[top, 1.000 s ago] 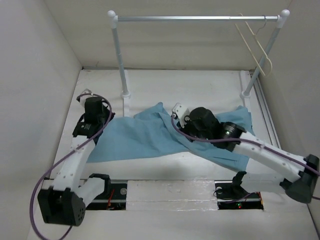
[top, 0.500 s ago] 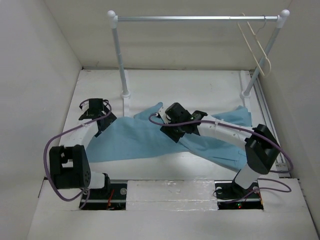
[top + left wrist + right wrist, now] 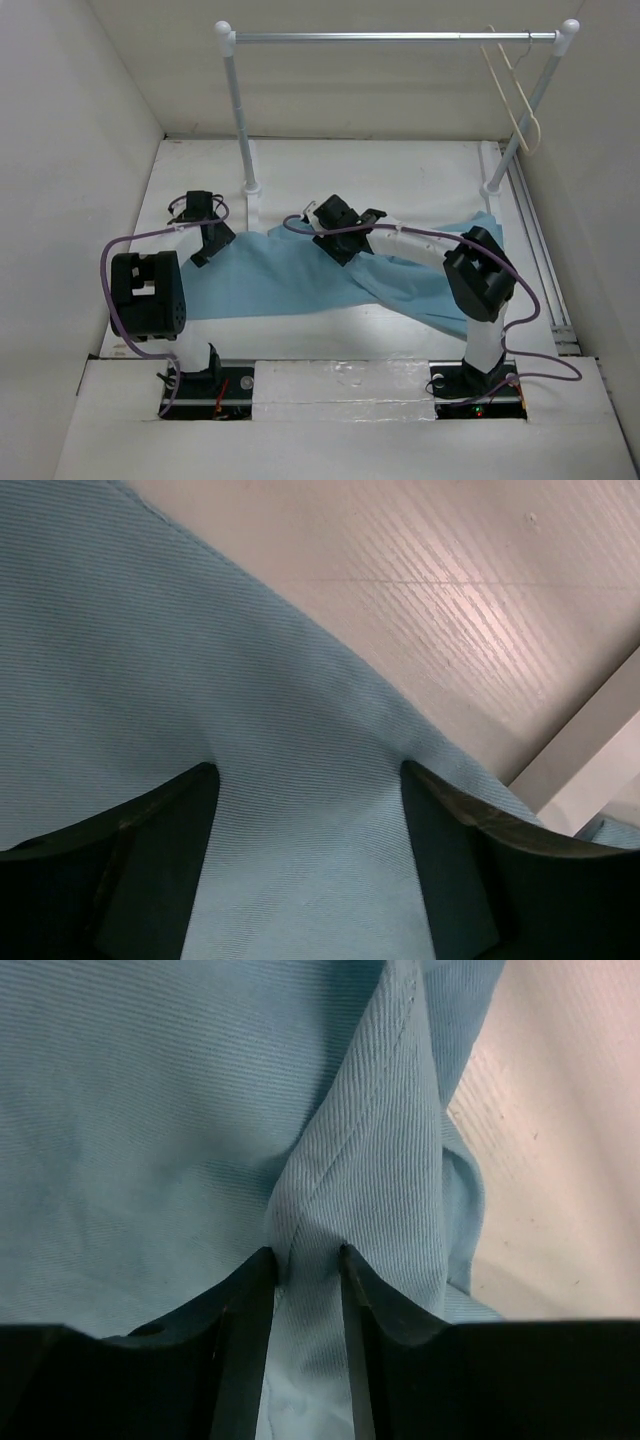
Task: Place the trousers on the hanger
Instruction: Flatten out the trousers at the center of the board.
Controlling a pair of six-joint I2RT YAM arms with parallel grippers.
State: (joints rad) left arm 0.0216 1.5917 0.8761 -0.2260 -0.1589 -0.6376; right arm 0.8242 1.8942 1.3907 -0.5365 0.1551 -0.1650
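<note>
1. The trousers are spread on the counter, a fold clenched in the right pincer.
2. The left pincer is held released over their edge (grasp underway).
3. A lift toward the hanger, far right, is judged next.

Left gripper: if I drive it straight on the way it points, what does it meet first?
The trousers. The left gripper is open and aimed at the blue cloth close ahead, just inside its edge; the white table shows beyond that edge. Whether it touches the cloth now is unclear.
</note>
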